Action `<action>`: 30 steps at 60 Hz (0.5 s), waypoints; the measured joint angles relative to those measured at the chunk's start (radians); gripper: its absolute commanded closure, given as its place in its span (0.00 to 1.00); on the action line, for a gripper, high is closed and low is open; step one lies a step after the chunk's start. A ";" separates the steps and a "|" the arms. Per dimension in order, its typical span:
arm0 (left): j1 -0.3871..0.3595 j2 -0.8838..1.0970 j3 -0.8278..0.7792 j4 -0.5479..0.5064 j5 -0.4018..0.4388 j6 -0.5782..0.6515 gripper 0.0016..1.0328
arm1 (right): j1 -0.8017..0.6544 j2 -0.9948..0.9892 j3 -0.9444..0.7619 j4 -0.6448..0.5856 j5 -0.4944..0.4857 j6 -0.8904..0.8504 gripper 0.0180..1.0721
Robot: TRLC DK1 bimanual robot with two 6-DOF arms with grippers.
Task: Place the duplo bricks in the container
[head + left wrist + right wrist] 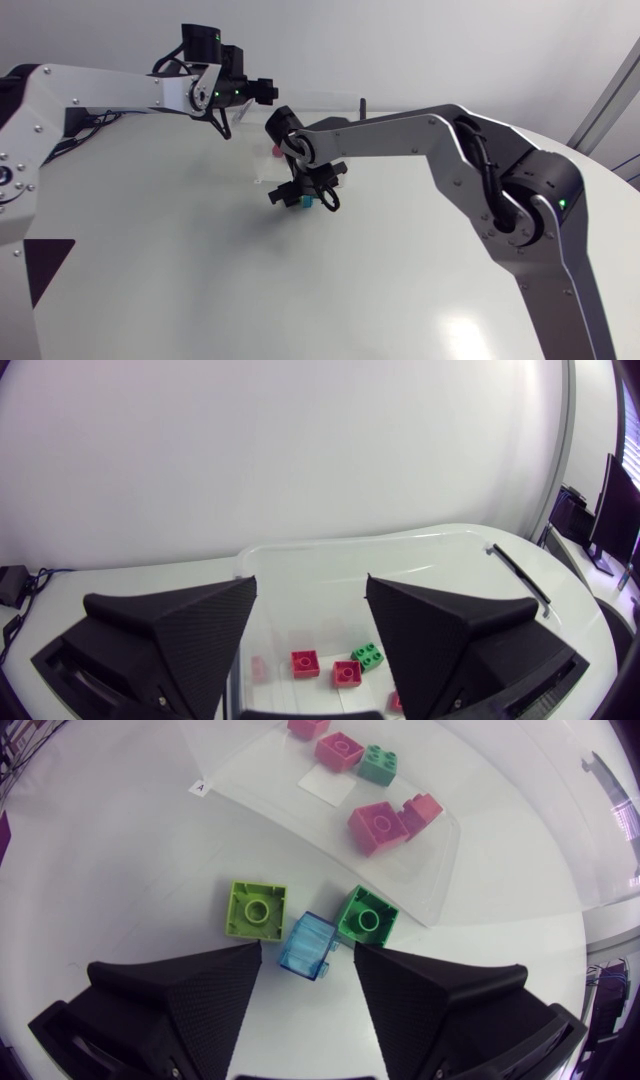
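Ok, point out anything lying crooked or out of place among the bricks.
Three bricks sit on the table, outside the container. The blue brick is tipped askew between the lime brick and the green brick. Those two both lie hollow side up.
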 measured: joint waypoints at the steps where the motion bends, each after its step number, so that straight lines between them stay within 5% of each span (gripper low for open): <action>1: 0.001 -0.010 -0.011 0.006 0.000 -0.001 0.25 | 0.000 0.002 0.003 -0.003 0.000 0.001 0.44; 17: 0.013 -0.203 -0.208 0.043 0.005 -0.008 0.25 | 0.000 0.041 0.066 -0.079 0.000 0.018 0.45; 30: 0.044 -0.322 -0.319 0.066 0.022 -0.008 0.25 | 0.000 0.046 0.093 -0.097 0.000 0.029 0.56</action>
